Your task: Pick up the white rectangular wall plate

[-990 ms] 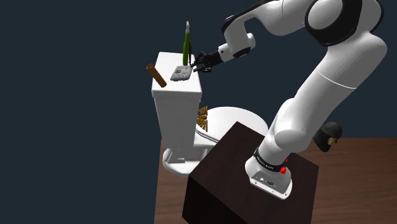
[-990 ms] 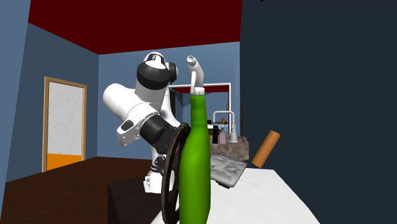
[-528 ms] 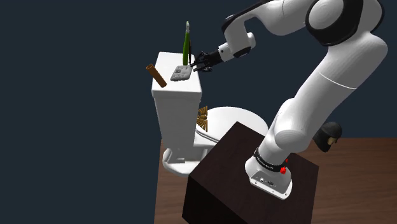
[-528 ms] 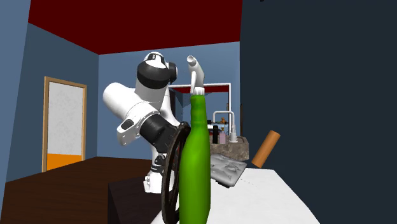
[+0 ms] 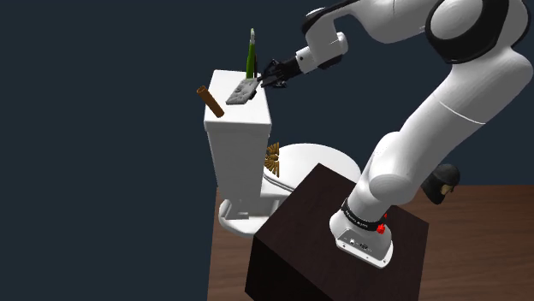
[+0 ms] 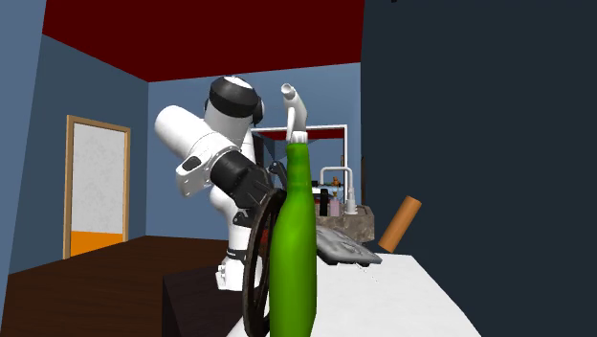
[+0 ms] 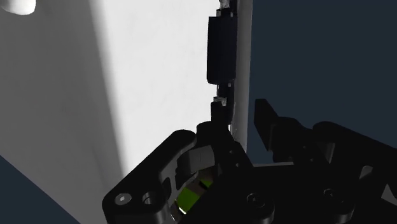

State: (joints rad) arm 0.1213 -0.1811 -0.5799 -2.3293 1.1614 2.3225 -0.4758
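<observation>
My gripper [image 5: 262, 81] is clamped on one edge of the grey wall plate [image 5: 241, 91]. In the wrist view I see the thin plate edge-on, with a black finger [image 7: 264, 118] on each side of it. The plate is tilted over the top of the white toilet tank [image 5: 240, 150], with the gripped end up. I cannot tell if the low end touches the lid. I think the lift has begun but is not done. To do it well, I would go straight up and go slowly. I only have the plate by its rim, so it could swing or slip out. I would also mind the green bottle [image 5: 251, 58]. It stands just beside the gripper, and I must not bump it. The brown stick [image 5: 210, 102] pokes off the other side of the tank, apart from the plate, so it is no worry. Now I count: one wall plate, one green bottle, one brown stick, one toilet tank, one arm [image 5: 445, 94], and two fingers on the gripper.
</observation>
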